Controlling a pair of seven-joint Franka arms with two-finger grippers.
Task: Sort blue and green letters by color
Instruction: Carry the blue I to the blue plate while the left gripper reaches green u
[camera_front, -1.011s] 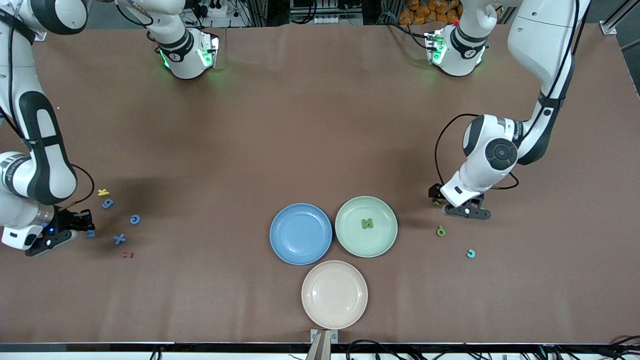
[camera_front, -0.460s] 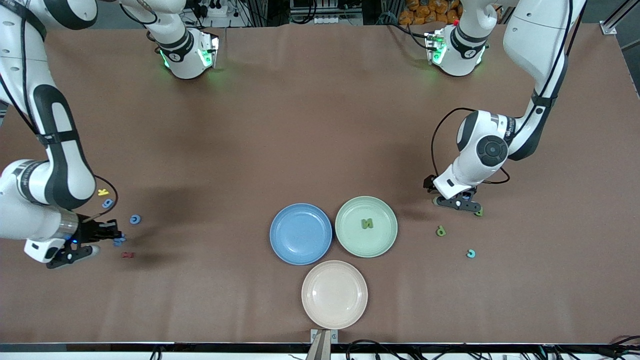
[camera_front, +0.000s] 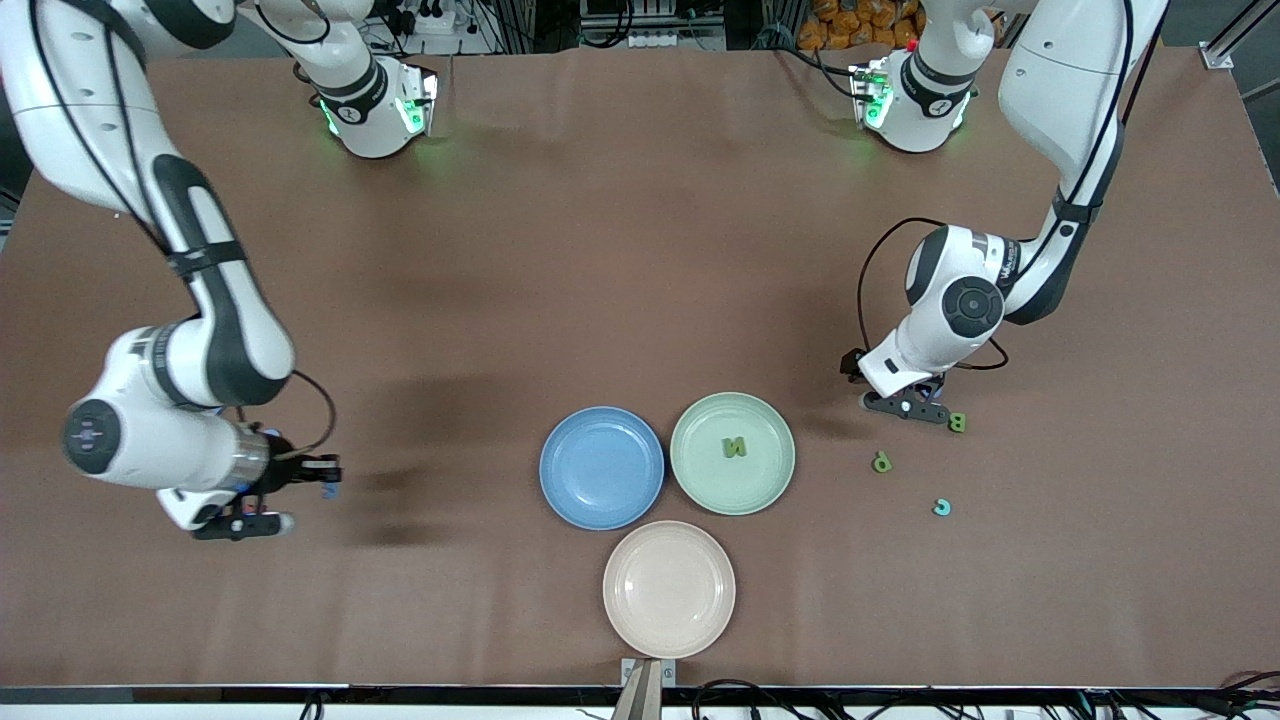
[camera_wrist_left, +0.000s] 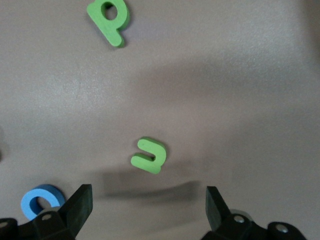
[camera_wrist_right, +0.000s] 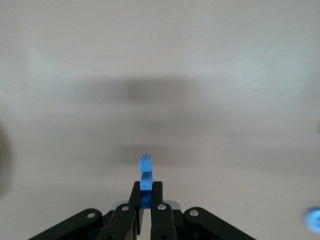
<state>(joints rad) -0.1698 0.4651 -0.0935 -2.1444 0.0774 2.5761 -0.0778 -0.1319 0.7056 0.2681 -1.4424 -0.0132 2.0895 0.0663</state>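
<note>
Nearest the front camera you've got the cream plate (camera_front: 668, 589), then the blue plate (camera_front: 601, 467) and the green plate (camera_front: 732, 453), a green letter (camera_front: 735, 447) already lying in the green one. Your right gripper (camera_front: 318, 490) is up over bare table toward the right arm's end, fingers pinched tight on a blue letter (camera_wrist_right: 145, 175). Your left gripper (camera_front: 908, 407) hangs low with jaws spread wide and nothing held, a small green letter (camera_wrist_left: 148, 155) on the table just ahead of its fingers, a green P (camera_front: 881, 462) and blue C (camera_front: 941, 508) nearer the camera.
</note>
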